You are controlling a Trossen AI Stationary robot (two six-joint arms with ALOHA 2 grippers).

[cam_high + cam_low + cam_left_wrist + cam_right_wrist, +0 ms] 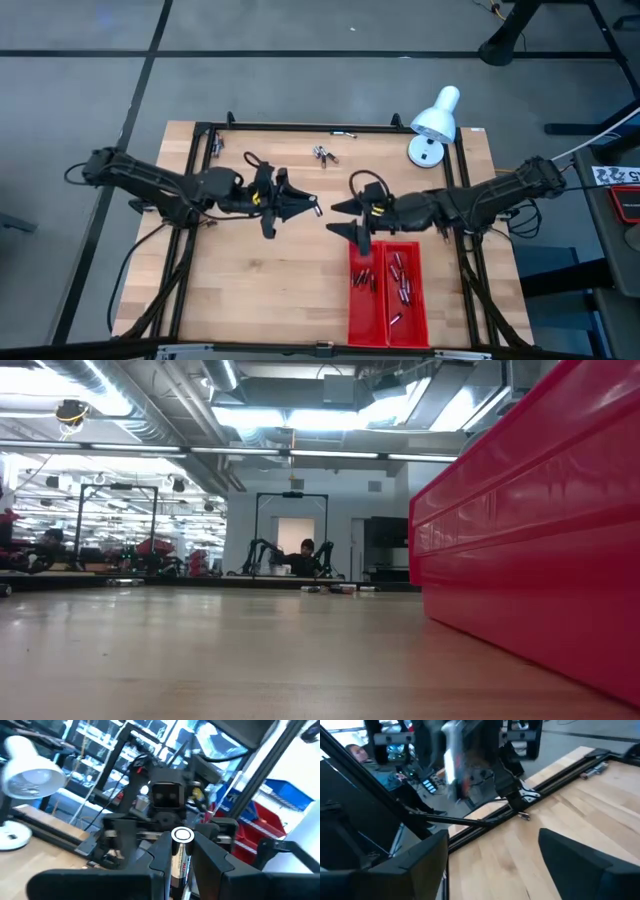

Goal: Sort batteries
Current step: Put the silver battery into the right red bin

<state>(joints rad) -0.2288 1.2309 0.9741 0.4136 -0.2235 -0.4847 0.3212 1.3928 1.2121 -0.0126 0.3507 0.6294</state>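
My left gripper [308, 207] hovers over the middle of the table, shut on one silvery battery [180, 856] with red print. My right gripper [340, 220] faces it from the right, just beyond the far end of the red tray [386, 325], with its fingers open wide [492, 840] and nothing between them. In the right wrist view the held battery [451, 755] shows as a blur ahead. Several batteries lie in the tray's left compartment [362, 277] and several in its right one [400, 278]. A few more batteries [324, 153] lie loose near the table's far edge. My left gripper pinches the battery's barrel [178, 865] between its two fingers [159, 862]. The battery stands across the fingers, and its round metal end cap [182, 835] faces up toward the left wrist camera. It is lifted clear of the table.
A white desk lamp [432, 125] stands at the far right corner. A black frame rail [300, 127] runs around the wooden tabletop [260, 290]. In the low view the tray's red wall [540, 550] fills the right side. Bare wood lies to the left of the tray.
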